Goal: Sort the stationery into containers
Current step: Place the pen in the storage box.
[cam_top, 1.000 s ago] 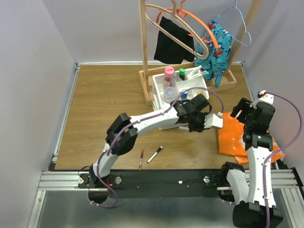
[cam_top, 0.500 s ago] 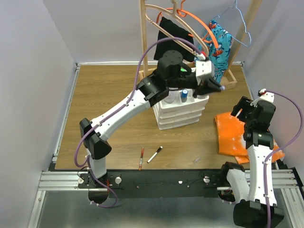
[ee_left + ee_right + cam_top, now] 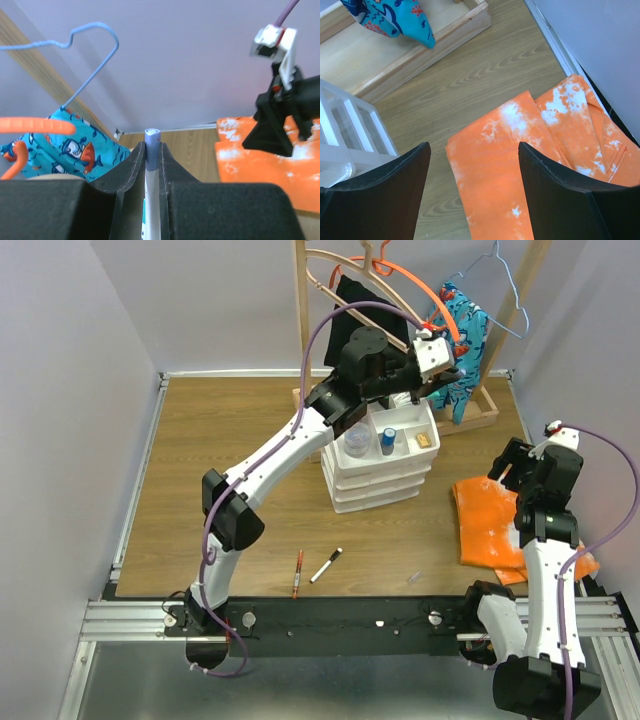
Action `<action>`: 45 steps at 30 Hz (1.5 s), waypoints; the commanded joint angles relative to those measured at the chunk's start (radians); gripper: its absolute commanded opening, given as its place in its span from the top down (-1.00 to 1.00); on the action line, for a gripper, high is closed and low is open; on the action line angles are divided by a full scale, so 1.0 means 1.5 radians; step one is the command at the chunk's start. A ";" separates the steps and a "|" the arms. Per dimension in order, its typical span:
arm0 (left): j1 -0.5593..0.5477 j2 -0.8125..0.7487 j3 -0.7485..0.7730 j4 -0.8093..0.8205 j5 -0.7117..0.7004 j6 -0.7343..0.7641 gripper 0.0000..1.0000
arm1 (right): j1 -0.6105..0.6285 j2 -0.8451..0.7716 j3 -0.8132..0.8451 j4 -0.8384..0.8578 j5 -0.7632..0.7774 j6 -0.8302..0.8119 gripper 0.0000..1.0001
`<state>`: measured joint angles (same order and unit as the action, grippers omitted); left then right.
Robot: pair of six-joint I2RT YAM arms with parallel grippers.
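- The left gripper (image 3: 445, 368) hung above the far right corner of the white organiser (image 3: 380, 483). Its fingers were closed on a thin pen (image 3: 151, 142) with a pale blue tip.
- In the top tray of the organiser, a small blue-capped bottle (image 3: 387, 440) and a clear bottle (image 3: 355, 438) stood in separate compartments.
- The right gripper (image 3: 470, 200) had its fingers wide apart and held nothing. It was over the left edge of the orange cloth (image 3: 520, 150), to the right of the organiser.
- A red pen (image 3: 298, 573) and a white marker (image 3: 326, 565) with a dark end lay on the table (image 3: 220, 460) near its near edge, close together but not touching.
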<state>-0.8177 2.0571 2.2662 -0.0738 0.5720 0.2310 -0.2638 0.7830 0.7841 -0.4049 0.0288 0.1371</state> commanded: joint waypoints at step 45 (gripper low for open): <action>0.071 0.047 -0.111 0.120 0.010 -0.050 0.42 | -0.055 0.044 0.016 -0.002 -0.015 -0.011 -0.54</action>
<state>-0.7197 2.1704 2.0865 0.1078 0.5358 0.1719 -0.3382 0.8509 0.7845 -0.4057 0.0254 0.1085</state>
